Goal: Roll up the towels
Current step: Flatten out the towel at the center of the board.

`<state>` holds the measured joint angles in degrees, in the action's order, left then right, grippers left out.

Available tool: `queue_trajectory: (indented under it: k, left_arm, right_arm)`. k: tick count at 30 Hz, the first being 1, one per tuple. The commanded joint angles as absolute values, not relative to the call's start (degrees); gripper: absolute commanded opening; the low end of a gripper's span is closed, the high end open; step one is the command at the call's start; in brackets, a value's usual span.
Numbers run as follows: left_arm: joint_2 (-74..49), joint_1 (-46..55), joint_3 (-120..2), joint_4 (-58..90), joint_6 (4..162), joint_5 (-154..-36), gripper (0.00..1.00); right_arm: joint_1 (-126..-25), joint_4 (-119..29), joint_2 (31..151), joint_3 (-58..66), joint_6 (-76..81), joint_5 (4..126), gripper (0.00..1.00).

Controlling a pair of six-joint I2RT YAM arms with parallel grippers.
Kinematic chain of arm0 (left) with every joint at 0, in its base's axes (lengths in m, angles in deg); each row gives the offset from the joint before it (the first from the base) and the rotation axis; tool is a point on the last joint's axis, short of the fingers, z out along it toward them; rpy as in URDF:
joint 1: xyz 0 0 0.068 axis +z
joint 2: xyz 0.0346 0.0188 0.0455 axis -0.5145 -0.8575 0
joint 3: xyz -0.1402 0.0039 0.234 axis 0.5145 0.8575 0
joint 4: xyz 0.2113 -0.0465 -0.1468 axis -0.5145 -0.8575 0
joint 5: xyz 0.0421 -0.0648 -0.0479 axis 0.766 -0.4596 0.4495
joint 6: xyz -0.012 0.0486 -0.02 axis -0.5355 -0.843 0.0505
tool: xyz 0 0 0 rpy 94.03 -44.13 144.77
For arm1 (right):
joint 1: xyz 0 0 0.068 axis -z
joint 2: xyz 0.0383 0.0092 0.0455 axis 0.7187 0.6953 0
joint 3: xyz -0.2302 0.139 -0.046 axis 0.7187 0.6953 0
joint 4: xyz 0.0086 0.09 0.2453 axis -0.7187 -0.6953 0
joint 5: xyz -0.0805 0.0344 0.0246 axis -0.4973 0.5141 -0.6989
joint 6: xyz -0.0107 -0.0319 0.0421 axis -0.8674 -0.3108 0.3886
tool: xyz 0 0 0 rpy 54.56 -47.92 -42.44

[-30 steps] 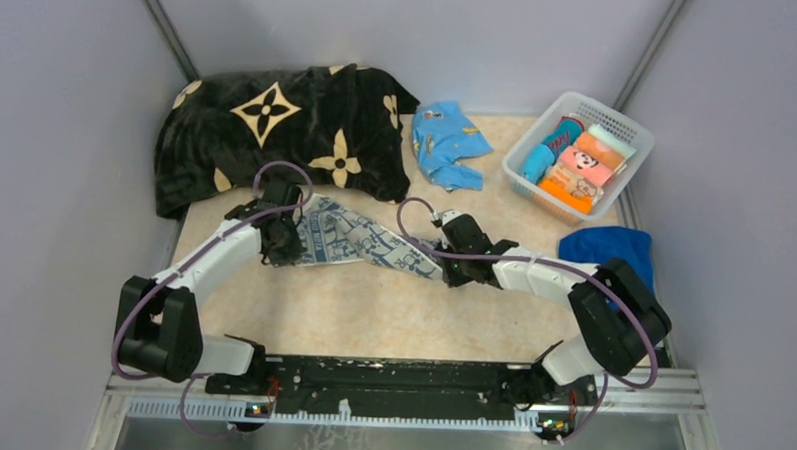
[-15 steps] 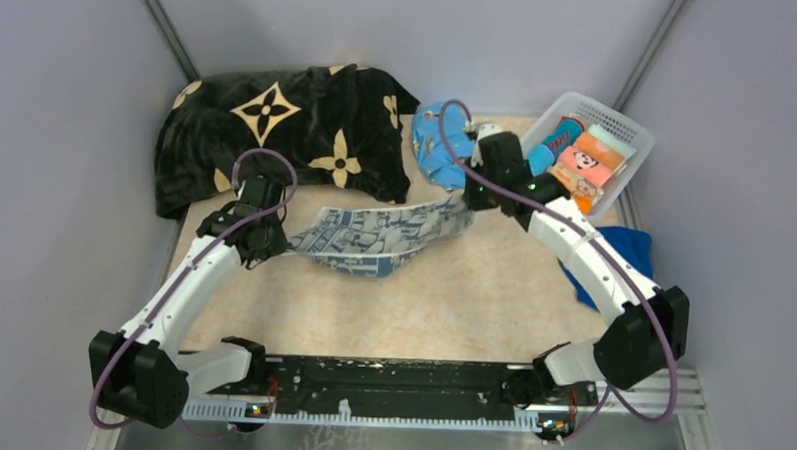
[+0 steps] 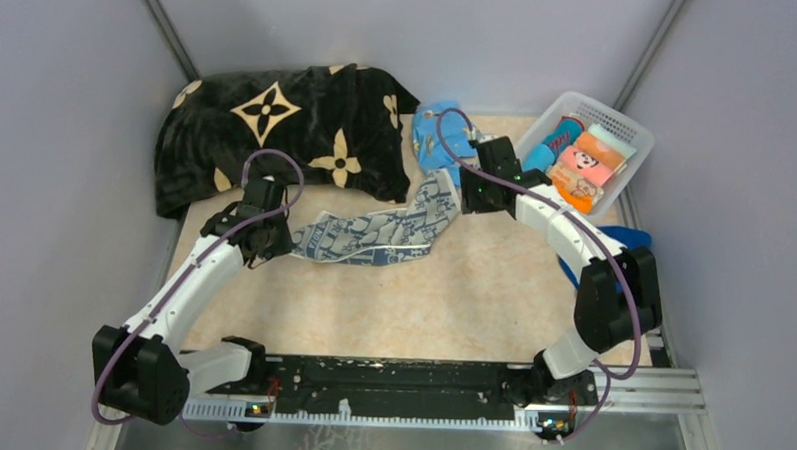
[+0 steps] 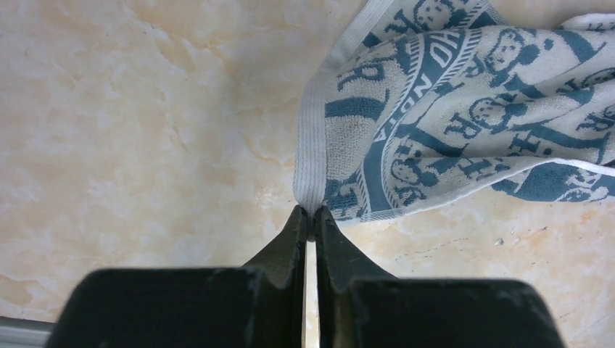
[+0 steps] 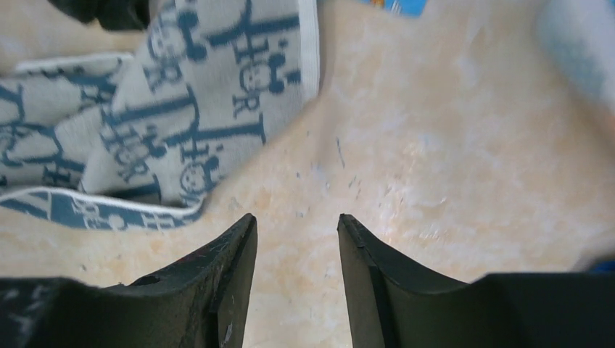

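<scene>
The white towel with dark-blue print (image 3: 374, 232) lies stretched across the table (image 3: 392, 305), crumpled along its length. My left gripper (image 3: 271, 249) is shut on the white hem at its left corner (image 4: 310, 196). My right gripper (image 3: 468, 199) hovers open just past the towel's far right end (image 5: 181, 123), with only bare table between its fingers. The small turquoise towel (image 3: 427, 146) is bunched at the back, right behind the right gripper. Much of the royal-blue towel (image 3: 636, 238) at the right edge is hidden by the right arm.
A black blanket with cream flowers (image 3: 278, 131) fills the back left, close behind the left gripper. A white basket (image 3: 618, 123) holding rolled cloths stands at the back right. Grey walls close in on both sides.
My right gripper carried the towel's right end up and back, then let it go and opened. The towel now lies on the table. The left gripper kept its grip and rose a little.
</scene>
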<state>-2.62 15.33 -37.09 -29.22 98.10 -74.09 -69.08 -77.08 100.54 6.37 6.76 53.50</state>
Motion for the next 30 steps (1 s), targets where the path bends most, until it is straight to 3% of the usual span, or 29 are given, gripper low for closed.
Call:
queue_trajectory:
  k: [1, 9, 15, 20, 23, 26, 28, 30]
  left_arm:
    - [-3.0, 15.6, -37.8, -26.5, 95.7, -75.5, 0.07]
    - [-2.8, 15.7, -38.1, -24.8, 94.7, -74.2, 0.08]
    - [-1.6, 15.7, -37.1, -24.0, 94.8, -72.6, 0.08]
    - [-0.7, 16.3, -37.0, -23.8, 94.6, -72.6, 0.08]
    - [-0.3, 16.5, -37.0, -23.5, 94.5, -72.9, 0.08]
    - [-0.1, 16.8, -37.1, -23.3, 94.2, -73.5, 0.08]
    - [0.2, 17.0, -37.9, -23.5, 93.8, -73.7, 0.04]
    - [1.3, 17.0, -39.9, -24.4, 92.6, -73.6, 0.02]
  right_arm:
    - [-69.7, -68.3, 93.9, 16.7, 9.9, 60.8, 0.47]
    - [-71.3, -45.0, 95.5, 31.4, 25.8, 66.7, 0.54]
    - [-71.3, -32.9, 101.3, 32.6, 34.5, 67.6, 0.55]
    - [-71.3, -31.2, 106.7, 32.1, 38.1, 65.0, 0.51]
    - [-71.3, -31.7, 108.7, 31.7, 38.4, 64.3, 0.45]
    - [-71.3, -31.7, 110.0, 31.4, 37.5, 64.6, 0.28]
    - [-71.3, -37.2, 109.3, 29.2, 34.5, 63.4, 0.05]
    - [-71.3, -46.5, 106.5, 25.0, 29.5, 59.7, 0.00]
